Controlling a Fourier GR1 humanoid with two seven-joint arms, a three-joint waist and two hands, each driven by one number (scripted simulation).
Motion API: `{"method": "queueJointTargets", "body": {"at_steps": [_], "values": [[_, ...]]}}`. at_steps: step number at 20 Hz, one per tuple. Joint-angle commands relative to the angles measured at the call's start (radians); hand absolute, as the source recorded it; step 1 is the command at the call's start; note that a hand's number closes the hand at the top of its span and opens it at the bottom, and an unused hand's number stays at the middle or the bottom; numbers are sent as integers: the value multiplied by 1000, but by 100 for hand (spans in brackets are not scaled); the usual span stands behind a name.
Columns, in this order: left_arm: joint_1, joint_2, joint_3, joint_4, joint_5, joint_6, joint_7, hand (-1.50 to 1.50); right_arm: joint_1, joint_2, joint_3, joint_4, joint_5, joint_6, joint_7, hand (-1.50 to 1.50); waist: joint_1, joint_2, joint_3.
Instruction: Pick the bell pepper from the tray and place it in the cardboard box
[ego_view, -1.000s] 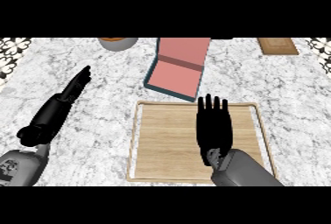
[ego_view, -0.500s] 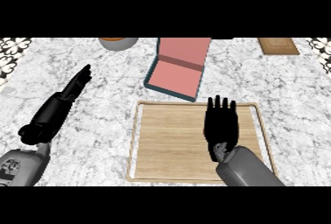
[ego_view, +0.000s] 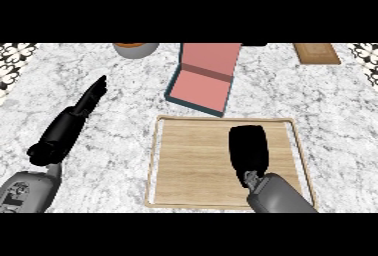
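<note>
right hand over tray, fingers curled, hiding any bell pepper | judged light, smooth, rigid: wrap its body | left hand resting, fingers straight | box beyond tray

No legible text (none anywhere) — nothing.

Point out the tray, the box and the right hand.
tray (ego_view: 192, 165), head view, bare wooden floor left of the hand.
box (ego_view: 201, 89), head view, pink inner floor.
right hand (ego_view: 249, 147), head view, back of the hand.
</note>
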Motion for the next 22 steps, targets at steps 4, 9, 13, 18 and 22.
{"method": "queueJointTargets", "body": {"at_steps": [4,9,13,18,22], "values": [[-14,-24,13,19,-23,-17,-8,0,-99,88,60,86,46,-42,-128,150,8,11,4],[-82,-30,-31,-20,-9,-60,4,0,-216,180,172,54,-229,-77,-403,150,151,52,9],[-90,-52,-47,3,-25,-48,15,0,-323,183,229,112,-304,-256,-505,150,128,37,6],[-96,-40,-10,42,-12,-60,11,0,-565,183,239,196,-400,-358,-533,150,86,22,3],[-87,-33,14,54,-11,-60,4,0,-685,184,235,137,-527,-420,-378,150,67,13,3]]}}
